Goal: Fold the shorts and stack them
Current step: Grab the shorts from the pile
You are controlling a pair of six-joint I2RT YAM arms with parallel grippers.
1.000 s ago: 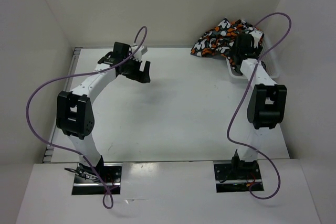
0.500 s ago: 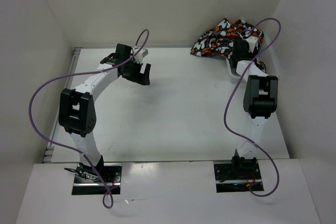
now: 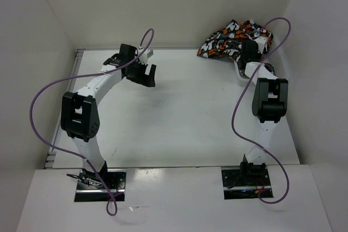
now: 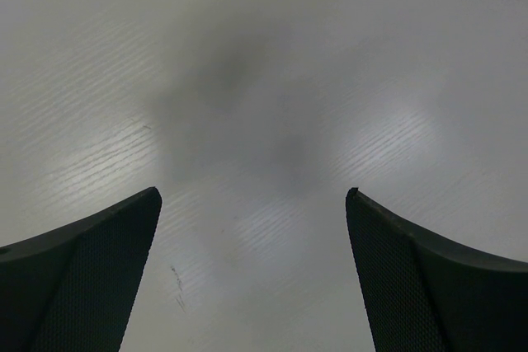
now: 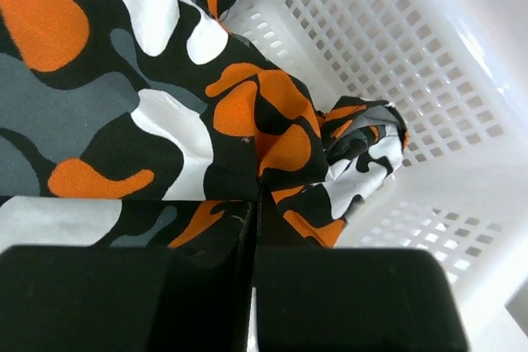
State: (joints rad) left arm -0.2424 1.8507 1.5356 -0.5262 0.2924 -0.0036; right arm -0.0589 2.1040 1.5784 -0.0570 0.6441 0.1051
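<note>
The camouflage shorts lie in a crumpled heap at the table's far right corner, spilling out of a white mesh basket. In the right wrist view the orange, black, grey and white fabric fills the left side. My right gripper is shut, and a fold of the shorts is pinched between its fingers inside the basket. From above, that gripper is over the heap. My left gripper hovers over the table at the far left, open, with only bare tabletop between its fingers.
White walls close in the table at the back and on both sides. The basket's mesh wall stands close to the right of my right gripper. Purple cables loop off both arms.
The right gripper has gone from open to shut on the shorts' fabric, after the right arm moved down further into the basket. The left arm has barely moved.
</note>
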